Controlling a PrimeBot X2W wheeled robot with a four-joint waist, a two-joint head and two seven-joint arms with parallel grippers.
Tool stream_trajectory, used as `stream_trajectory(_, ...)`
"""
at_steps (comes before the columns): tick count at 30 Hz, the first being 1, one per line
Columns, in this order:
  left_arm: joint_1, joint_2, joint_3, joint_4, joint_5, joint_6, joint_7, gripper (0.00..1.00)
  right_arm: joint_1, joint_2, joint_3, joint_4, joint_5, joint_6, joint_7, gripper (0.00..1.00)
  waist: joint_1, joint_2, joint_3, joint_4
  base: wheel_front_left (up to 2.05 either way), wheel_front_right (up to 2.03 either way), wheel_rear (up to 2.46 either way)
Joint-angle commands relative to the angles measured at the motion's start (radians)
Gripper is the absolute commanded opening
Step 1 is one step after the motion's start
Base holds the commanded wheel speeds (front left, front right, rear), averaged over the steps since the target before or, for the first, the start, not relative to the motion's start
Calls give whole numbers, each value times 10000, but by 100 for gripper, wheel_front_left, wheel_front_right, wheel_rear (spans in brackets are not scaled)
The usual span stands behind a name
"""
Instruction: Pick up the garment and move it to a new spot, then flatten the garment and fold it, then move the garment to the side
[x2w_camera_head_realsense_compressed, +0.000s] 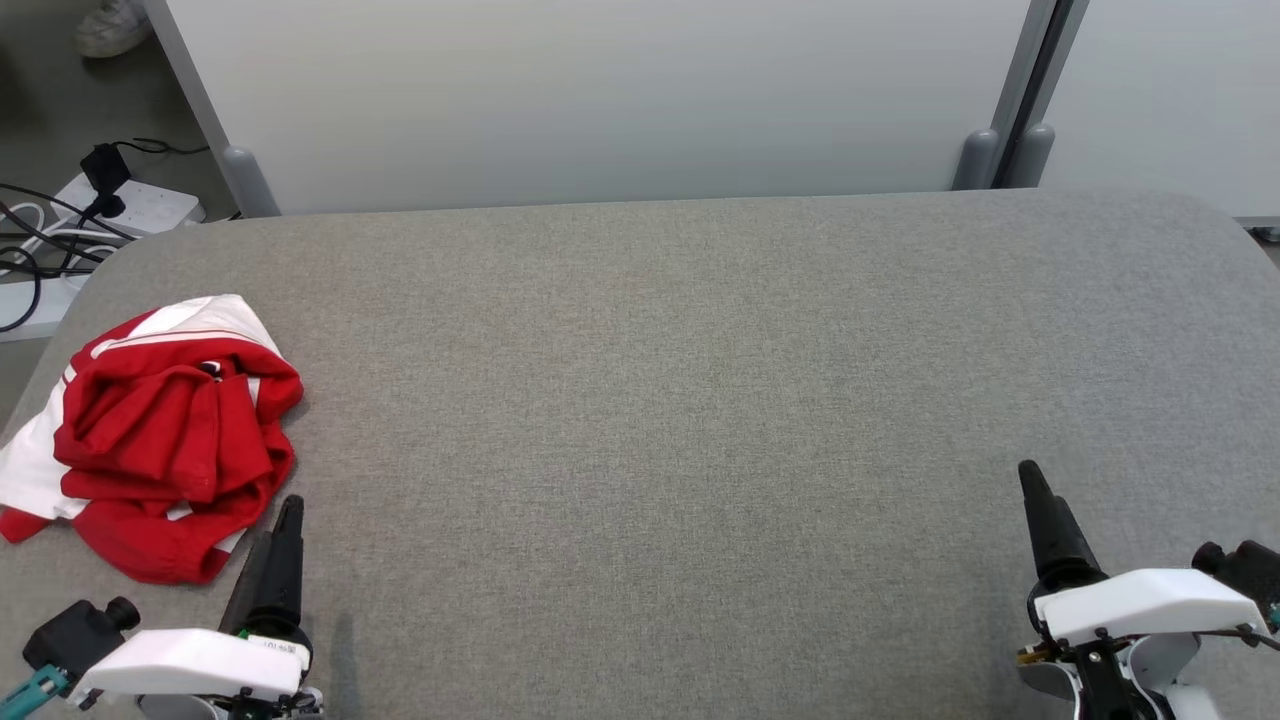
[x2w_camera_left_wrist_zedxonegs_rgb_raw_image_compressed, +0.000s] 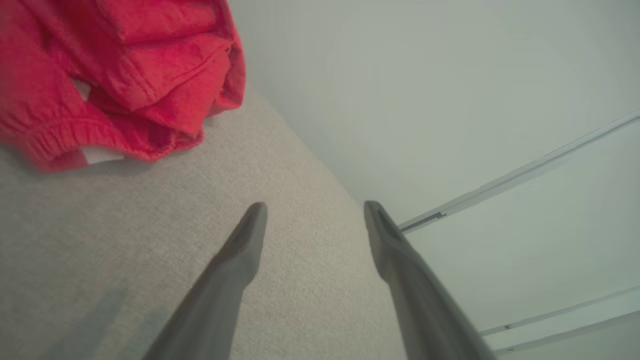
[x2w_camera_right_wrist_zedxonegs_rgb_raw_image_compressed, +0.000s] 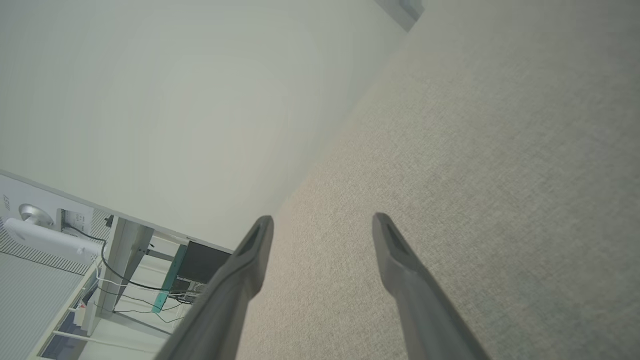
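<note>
A crumpled red and white garment (x2w_camera_head_realsense_compressed: 165, 435) lies in a heap near the left edge of the grey fabric table (x2w_camera_head_realsense_compressed: 680, 400). My left gripper (x2w_camera_head_realsense_compressed: 285, 515) rests at the lower left, just right of the heap's near edge and apart from it. In the left wrist view the garment (x2w_camera_left_wrist_zedxonegs_rgb_raw_image_compressed: 120, 75) fills the upper left, and my left gripper (x2w_camera_left_wrist_zedxonegs_rgb_raw_image_compressed: 315, 207) stands open over bare fabric. At the lower right of the head view sits my right gripper (x2w_camera_head_realsense_compressed: 1030, 480), far from the garment. Its own view shows the right gripper (x2w_camera_right_wrist_zedxonegs_rgb_raw_image_compressed: 322, 220) open with nothing between the fingers.
White partition panels (x2w_camera_head_realsense_compressed: 600, 100) stand behind the table's far edge. A power strip with black cables (x2w_camera_head_realsense_compressed: 120, 205) lies on the floor beyond the table's left corner. A shoe (x2w_camera_head_realsense_compressed: 110, 25) shows at the top left. The table's left edge runs close by the garment.
</note>
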Motion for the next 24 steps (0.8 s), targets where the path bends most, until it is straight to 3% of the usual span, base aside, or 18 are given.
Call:
stream_trajectory(1, -727, 339, 157, -296, 404, -5, -137, 100, -631, -170, 151, -310, -434, 44, -171, 100, -1, 0, 2, -7, 0, 0, 0)
stream_trajectory(24, -1259, 917, 12, -204, 2804, -7, -811, 100, -1633, -229, 410, -49, -3504, 54, -844, 100, -1, 0, 52, -61, 0, 0, 0)
